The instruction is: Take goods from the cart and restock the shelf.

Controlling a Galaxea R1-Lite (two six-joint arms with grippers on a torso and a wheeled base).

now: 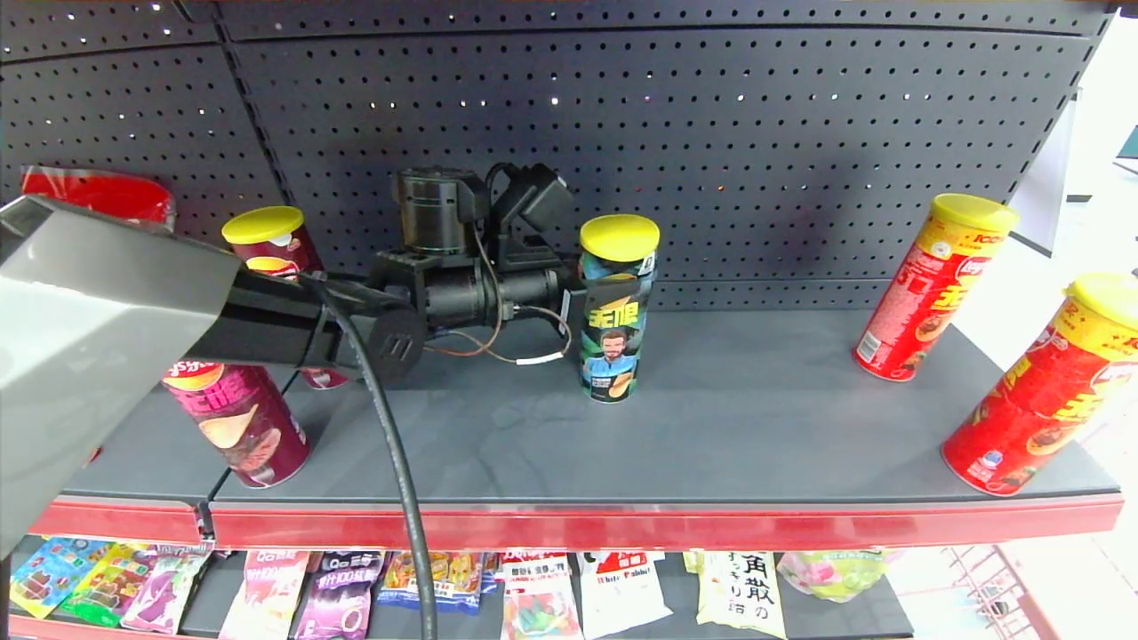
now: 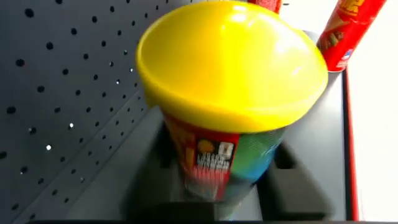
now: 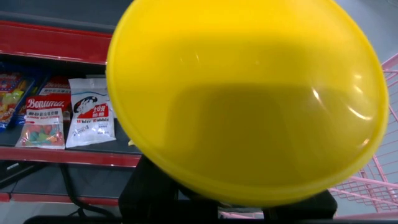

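Note:
A green and blue chip can [image 1: 613, 329] with a yellow lid stands upright on the grey shelf board [image 1: 756, 418], near the back and close to the centre. My left gripper [image 1: 597, 293] comes in from the left and is shut on the can's upper half. In the left wrist view the same can [image 2: 230, 93] sits between the black fingers [image 2: 292, 177]. Another can's yellow lid [image 3: 249, 99] hides its body in the right wrist view. My right gripper [image 3: 217, 202] is shut on that can, low in front of the lower shelf.
Two purple cans [image 1: 244, 418] [image 1: 276, 244] stand at the shelf's left, two red cans [image 1: 933, 284] [image 1: 1040, 391] at its right. A red bag [image 1: 98, 191] lies far left. Snack packets [image 1: 533, 591] fill the lower shelf. A pink wire cart [image 3: 373, 186] is beside the right gripper.

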